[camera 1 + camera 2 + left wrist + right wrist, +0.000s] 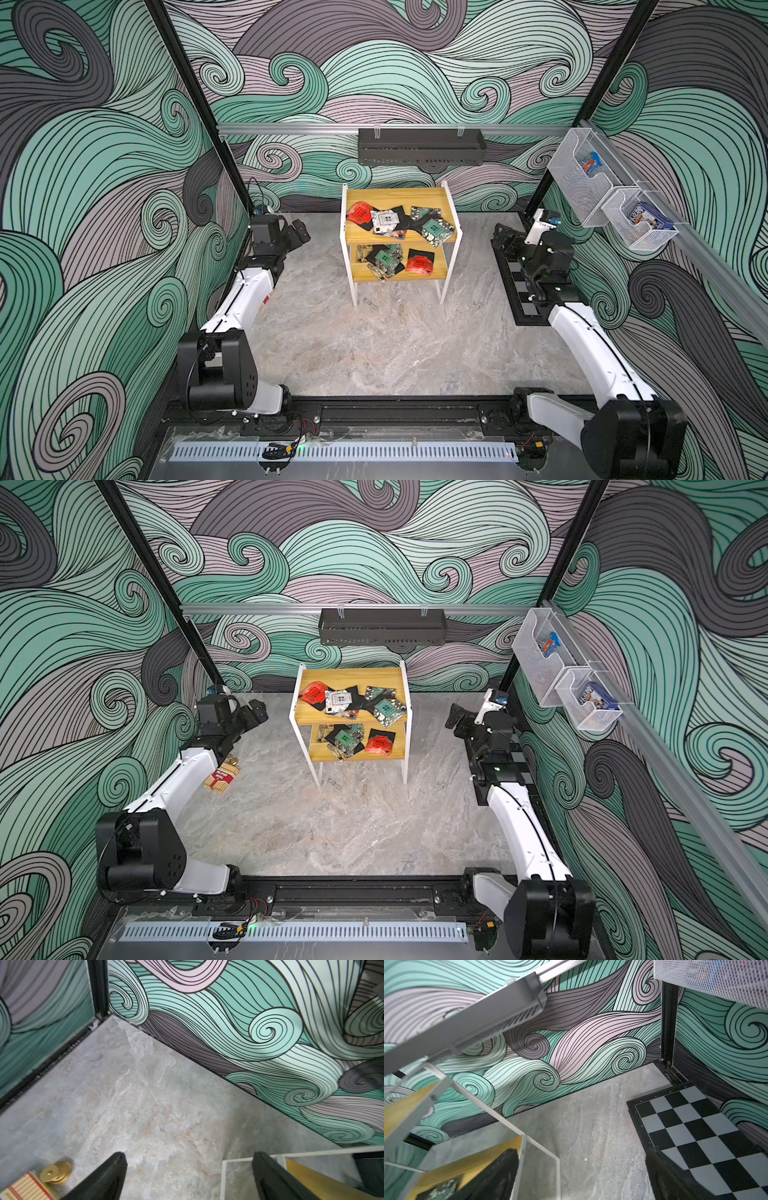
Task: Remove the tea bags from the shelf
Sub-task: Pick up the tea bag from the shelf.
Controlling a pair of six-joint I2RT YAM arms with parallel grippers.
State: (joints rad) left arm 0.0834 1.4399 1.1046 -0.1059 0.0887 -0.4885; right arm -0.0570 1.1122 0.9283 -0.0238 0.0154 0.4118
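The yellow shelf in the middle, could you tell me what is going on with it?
Nothing is being handled yet. The tea bags lie scattered over both boards of the shelf. The left pincer and the right pincer hang open and empty, one on each side of the shelf, clear of it.

shelf [343,249]: white frame, two yellow boards, standing on the table near the back wall.
top board [397,194]: tea bags [432,227] overlapping, with red, white and teal labels.
lower board [359,272]: more sachets, teal and red.
left gripper [300,232]: left of the shelf, apart from it.
right gripper [500,239]: right of the shelf, above a checkered board [524,308].
black tray [419,150]: hung on the rail above.
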